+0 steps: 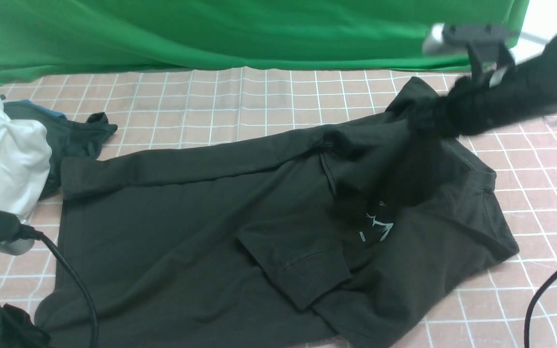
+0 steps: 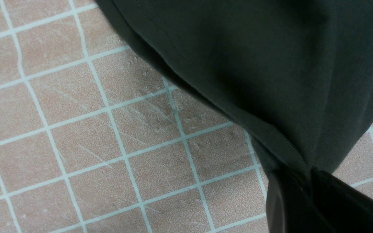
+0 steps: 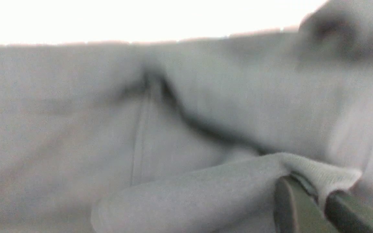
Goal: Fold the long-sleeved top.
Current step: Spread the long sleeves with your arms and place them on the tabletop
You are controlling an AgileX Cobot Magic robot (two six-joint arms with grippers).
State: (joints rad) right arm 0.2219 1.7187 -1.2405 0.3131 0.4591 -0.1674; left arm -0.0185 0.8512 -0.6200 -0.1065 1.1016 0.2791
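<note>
Long-sleeved top (image 1: 172, 227) lies spread on the checked mat (image 1: 201, 111). Its hem end is just beside the white garment (image 1: 3, 154) and its neck end is well apart from it. Your R gripper (image 3: 312, 191) is clamped on the ribbed cuff (image 3: 322, 171) of one sleeve, held up in the air at the end of the top farthest from the white garment. L gripper (image 2: 306, 176) is pinched together on a hem edge near the white garment, raised off the mat.

Risks, as I judge them:
- **R grip:** it has only the cuff's edge btwn the jaws, so a quick swing could pull it free & drop the sleeve short.
- **Raised sleeve:** it runs back to the shoulder (front view is blurred there). Haul too far and you drag the body w/ it, rucking the other sleeve (image 1: 302, 270) laid across the chest.
- **L arm's cable (image 1: 75, 280):** it lies over the hem side nearer the L gripper & may snag.
- **L pull:** tug toward the white garment & the dark cloth (image 1: 73, 137) beside it could get caught up.
</note>
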